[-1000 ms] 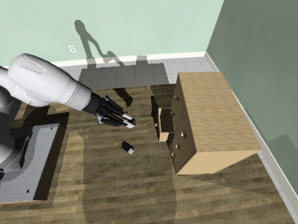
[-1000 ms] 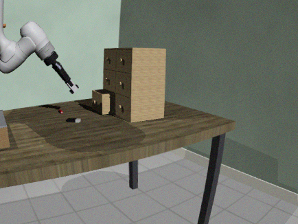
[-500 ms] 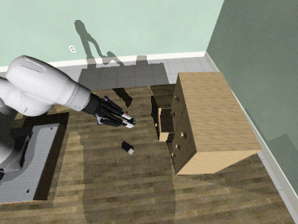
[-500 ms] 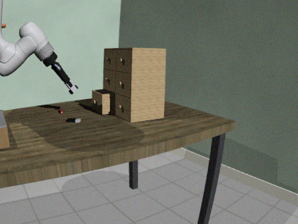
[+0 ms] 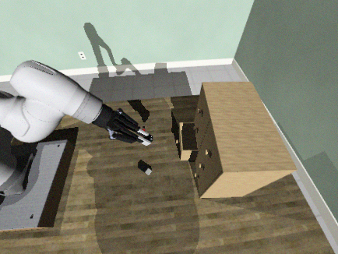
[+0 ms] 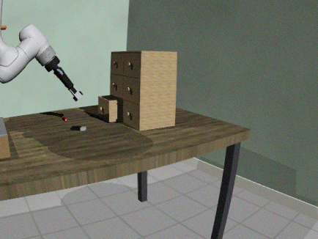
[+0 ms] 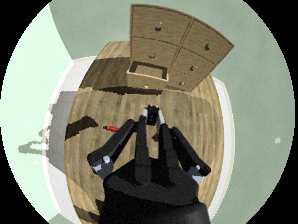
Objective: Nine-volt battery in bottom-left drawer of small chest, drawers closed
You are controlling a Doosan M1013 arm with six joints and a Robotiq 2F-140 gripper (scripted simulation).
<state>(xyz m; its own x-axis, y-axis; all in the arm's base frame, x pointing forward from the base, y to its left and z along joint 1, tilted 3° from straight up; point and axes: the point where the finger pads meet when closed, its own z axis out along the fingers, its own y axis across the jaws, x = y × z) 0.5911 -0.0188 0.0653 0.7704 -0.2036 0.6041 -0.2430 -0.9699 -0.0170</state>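
The gripper [image 5: 147, 139] is almost closed, pinching the nine-volt battery [image 6: 78, 94] in the air, near the front of the small chest [image 6: 155, 88]. The chest's bottom left drawer [image 6: 108, 108] is pulled open. A small dark thing [image 5: 145, 167] lies on the table [image 6: 110, 154] near the chest's front.

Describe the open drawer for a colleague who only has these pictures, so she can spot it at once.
Start at the small wooden chest on the table, with six knobbed drawers in two columns. Look at the bottom row, left as you face the fronts. That drawer alone juts out, its tray open on top, while the other five sit flush.
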